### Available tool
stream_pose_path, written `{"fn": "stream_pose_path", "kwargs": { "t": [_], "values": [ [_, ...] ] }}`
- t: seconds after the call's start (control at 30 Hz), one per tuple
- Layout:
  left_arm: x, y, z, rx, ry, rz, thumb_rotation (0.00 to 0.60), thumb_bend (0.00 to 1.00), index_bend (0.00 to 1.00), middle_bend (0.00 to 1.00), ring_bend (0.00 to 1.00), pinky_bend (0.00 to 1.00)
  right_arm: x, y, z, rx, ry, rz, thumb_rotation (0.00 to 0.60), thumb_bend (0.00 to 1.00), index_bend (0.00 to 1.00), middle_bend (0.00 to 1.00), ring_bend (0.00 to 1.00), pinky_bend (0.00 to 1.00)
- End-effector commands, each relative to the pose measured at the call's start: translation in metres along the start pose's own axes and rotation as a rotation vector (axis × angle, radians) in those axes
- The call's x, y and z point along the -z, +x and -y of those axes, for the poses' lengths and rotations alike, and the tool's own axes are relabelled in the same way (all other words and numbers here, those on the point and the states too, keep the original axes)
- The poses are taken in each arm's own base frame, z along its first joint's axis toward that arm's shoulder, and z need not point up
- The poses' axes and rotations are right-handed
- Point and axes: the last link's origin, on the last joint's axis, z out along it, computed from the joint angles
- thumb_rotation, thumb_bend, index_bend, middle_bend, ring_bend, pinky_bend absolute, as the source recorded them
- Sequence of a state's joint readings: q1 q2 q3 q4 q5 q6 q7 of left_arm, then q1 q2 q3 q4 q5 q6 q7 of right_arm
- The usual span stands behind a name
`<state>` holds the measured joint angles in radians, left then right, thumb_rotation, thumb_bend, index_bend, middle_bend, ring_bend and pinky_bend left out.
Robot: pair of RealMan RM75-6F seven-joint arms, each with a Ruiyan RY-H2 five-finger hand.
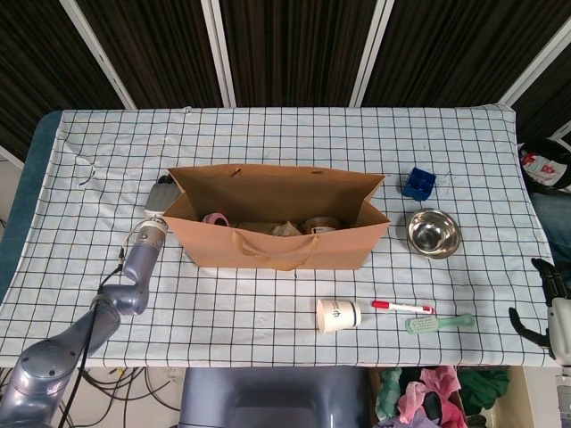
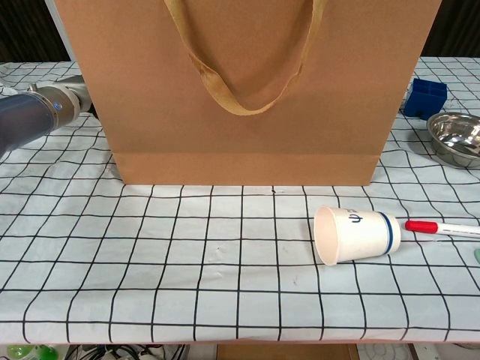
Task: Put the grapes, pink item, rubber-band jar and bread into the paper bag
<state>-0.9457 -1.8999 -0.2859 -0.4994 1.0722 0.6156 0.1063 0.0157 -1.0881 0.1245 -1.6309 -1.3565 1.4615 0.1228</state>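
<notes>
The brown paper bag (image 1: 277,245) stands open mid-table and fills the chest view as a brown wall (image 2: 247,90). Inside it I see the pink item (image 1: 214,218), the bread (image 1: 287,229) and the rubber-band jar (image 1: 322,223). No grapes show in either view. My left hand (image 1: 160,193) sits against the bag's left end, and its fingers are too small to read. In the chest view the left forearm (image 2: 37,118) shows, its hand mostly hidden behind the bag. My right hand (image 1: 549,312) hangs off the table's right edge, fingers apart, holding nothing.
A paper cup (image 1: 338,316) lies on its side in front of the bag, with a red-capped marker (image 1: 401,307) and a green hairbrush (image 1: 439,323) to its right. A steel bowl (image 1: 434,234) and a blue block (image 1: 417,184) sit right of the bag.
</notes>
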Motion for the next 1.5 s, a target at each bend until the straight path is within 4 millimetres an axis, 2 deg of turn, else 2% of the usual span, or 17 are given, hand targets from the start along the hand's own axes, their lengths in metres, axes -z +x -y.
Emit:
{"fn": "stream_pose_path", "kwargs": {
  "t": [0.03,0.17,0.3,0.43,0.73,1.0,1.1,1.2,1.3,1.5],
  "values": [
    [0.001,0.001,-0.001,-0.006,0.004,-0.021,0.6,0.23,0.22,0.24,0.12,0.27,0.0,0.0,0.0,0.0,0.0,0.0,0.6,0.31,0.11,0.09,0.19,0.33],
    [0.002,0.002,0.0,-0.009,0.005,-0.048,0.6,0.35,0.35,0.37,0.25,0.4,0.0,0.0,0.0,-0.002,0.001,0.0,0.6,0.31,0.11,0.09,0.19,0.33],
    [0.003,0.007,0.001,-0.005,0.003,-0.098,0.6,0.36,0.46,0.45,0.32,0.47,0.0,0.0,0.0,-0.004,0.002,0.0,0.6,0.31,0.11,0.09,0.19,0.33],
    [0.005,0.011,0.004,0.013,0.0,-0.129,0.6,0.36,0.47,0.45,0.32,0.47,0.0,0.0,0.001,-0.005,0.002,0.001,0.6,0.3,0.11,0.09,0.2,0.33],
    [0.031,0.044,0.019,0.116,-0.086,-0.28,0.6,0.36,0.48,0.43,0.3,0.46,0.0,0.0,0.001,-0.006,0.004,0.0,0.6,0.3,0.11,0.09,0.2,0.33],
    [0.08,0.097,0.054,0.118,-0.089,-0.45,0.6,0.36,0.48,0.41,0.27,0.43,0.001,-0.001,0.003,-0.004,0.013,0.004,0.6,0.3,0.11,0.09,0.2,0.33],
    [0.11,0.116,0.065,0.13,-0.081,-0.496,0.6,0.36,0.47,0.39,0.26,0.42,0.001,-0.001,0.004,-0.005,0.015,0.004,0.6,0.3,0.11,0.09,0.2,0.33],
    [0.133,0.126,0.066,0.169,-0.097,-0.532,0.6,0.36,0.46,0.38,0.23,0.41,0.002,-0.001,0.005,-0.005,0.017,0.003,0.6,0.31,0.11,0.09,0.2,0.33],
    [0.146,0.133,0.064,0.223,-0.123,-0.579,0.6,0.36,0.47,0.35,0.19,0.39,0.002,-0.001,0.005,-0.007,0.016,0.004,0.6,0.31,0.11,0.09,0.2,0.33],
    [0.173,0.144,0.053,0.322,-0.233,-0.717,0.6,0.36,0.47,0.33,0.18,0.38,0.001,-0.001,0.005,-0.009,0.016,0.004,0.6,0.31,0.11,0.09,0.2,0.33]
  ]
}}
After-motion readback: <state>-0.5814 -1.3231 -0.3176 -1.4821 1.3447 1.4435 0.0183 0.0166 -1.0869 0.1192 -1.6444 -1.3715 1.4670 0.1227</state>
